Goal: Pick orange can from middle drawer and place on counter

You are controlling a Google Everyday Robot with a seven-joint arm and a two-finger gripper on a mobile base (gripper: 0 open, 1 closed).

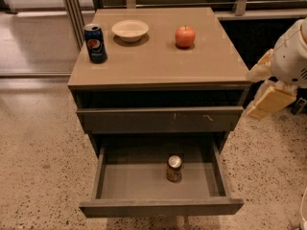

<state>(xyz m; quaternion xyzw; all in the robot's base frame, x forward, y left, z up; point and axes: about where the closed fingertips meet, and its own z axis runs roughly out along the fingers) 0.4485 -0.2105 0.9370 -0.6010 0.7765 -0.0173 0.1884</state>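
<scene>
The orange can stands upright in the open middle drawer, right of its centre, with its silver lid facing up. The drawer is pulled out from the grey-brown cabinet, below a shut drawer front with pale scratches. The tan counter is the cabinet's top. My gripper hangs at the right of the cabinet, level with the counter's front edge, well above and to the right of the can. Its cream fingers stand apart and hold nothing.
On the counter stand a blue Pepsi can at the left, a pale bowl at the back and a red apple at the back right. Speckled floor surrounds the cabinet. A railing runs behind it.
</scene>
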